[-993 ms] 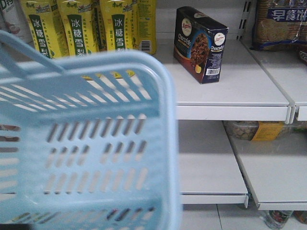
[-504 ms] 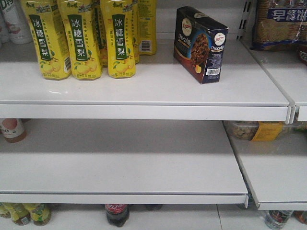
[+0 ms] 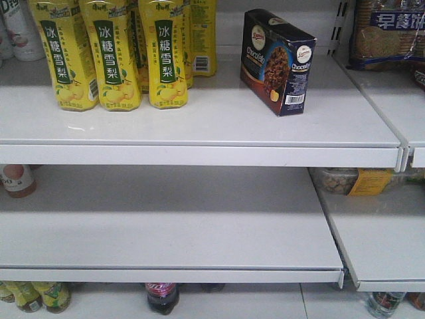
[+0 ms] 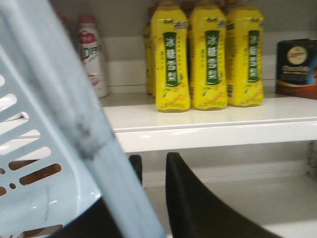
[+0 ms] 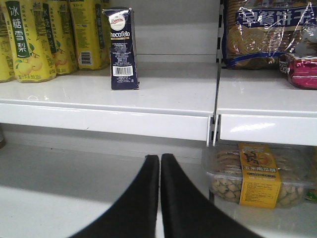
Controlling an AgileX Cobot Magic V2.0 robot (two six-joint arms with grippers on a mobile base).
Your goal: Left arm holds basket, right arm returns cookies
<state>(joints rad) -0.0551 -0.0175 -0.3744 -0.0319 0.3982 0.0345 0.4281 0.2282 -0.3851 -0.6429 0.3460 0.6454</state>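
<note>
Left end effector (image 4: 148, 198) pinches the basket (image 4: 59, 148) (rim mostly cropped); right end effector (image 5: 160, 173) pressed together, cookies (image 3: 277, 61) shelved.

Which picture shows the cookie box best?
The front-facing view: the cookies stand whole on the top shelf, with front and barcode side both visible. The right wrist view shows only their narrow barcode side. The left wrist view cuts them off at the edge.

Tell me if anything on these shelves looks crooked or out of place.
Only the cookies stand out: the box sits upright but alone on the upper shelf, turned at an angle to the shelf edge, while the yellow bottles beside it line up in rows facing front. Nothing looks spilled or damaged.
</note>
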